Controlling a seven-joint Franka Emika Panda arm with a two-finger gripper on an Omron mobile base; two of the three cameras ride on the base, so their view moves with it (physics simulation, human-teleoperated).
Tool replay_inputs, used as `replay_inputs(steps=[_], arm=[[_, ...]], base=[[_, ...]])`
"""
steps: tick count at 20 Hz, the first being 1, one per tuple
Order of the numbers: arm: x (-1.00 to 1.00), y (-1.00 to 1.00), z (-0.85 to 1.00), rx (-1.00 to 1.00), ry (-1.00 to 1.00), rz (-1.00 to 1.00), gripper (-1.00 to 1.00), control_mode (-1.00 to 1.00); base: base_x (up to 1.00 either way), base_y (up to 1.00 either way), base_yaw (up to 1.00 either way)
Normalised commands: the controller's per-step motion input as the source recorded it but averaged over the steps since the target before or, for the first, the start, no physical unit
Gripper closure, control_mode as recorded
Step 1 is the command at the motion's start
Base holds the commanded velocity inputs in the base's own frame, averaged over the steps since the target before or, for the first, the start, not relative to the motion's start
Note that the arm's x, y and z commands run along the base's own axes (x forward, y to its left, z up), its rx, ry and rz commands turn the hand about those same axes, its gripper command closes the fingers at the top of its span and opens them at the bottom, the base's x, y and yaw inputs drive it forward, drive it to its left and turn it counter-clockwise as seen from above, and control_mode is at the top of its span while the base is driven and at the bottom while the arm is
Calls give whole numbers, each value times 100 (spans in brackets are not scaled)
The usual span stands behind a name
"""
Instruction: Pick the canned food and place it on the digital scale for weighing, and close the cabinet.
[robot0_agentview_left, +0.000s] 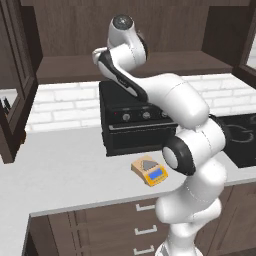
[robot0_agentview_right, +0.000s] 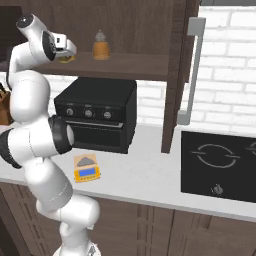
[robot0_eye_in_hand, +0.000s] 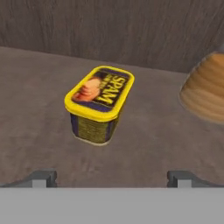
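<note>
The canned food (robot0_eye_in_hand: 99, 105) is a short yellow can with a dark label, lying on the wooden shelf of the cabinet (robot0_agentview_right: 150, 65). In the hand view it sits a little ahead of my gripper (robot0_eye_in_hand: 112, 178), left of centre. The gripper is open, its fingertips (robot0_eye_in_hand: 43, 177) spread wide and touching nothing. In the right base view the gripper (robot0_agentview_right: 69, 52) reaches into the shelf at the upper left, with a bit of the canned food (robot0_agentview_right: 67, 59) just below it. The digital scale (robot0_agentview_left: 149, 171) (robot0_agentview_right: 86, 168) lies on the counter in front of the oven. Both cabinet doors (robot0_agentview_right: 177, 75) (robot0_agentview_left: 15, 85) stand open.
An orange bottle (robot0_agentview_right: 101, 46) (robot0_eye_in_hand: 205, 92) stands on the shelf just right of the can. A black toaster oven (robot0_agentview_right: 97, 112) sits under the shelf. A cooktop (robot0_agentview_right: 220, 165) lies at the right of the counter. Drawers (robot0_agentview_left: 145, 230) run below the counter edge.
</note>
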Motion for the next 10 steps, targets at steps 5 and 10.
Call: replay_inputs(steps=[5, 10], arm=[[46, 29, 0, 0, 2, -3, -100, -100], [39, 7, 0, 0, 4, -2, -100, -100]], base=[[0, 0, 0], [0, 0, 0]])
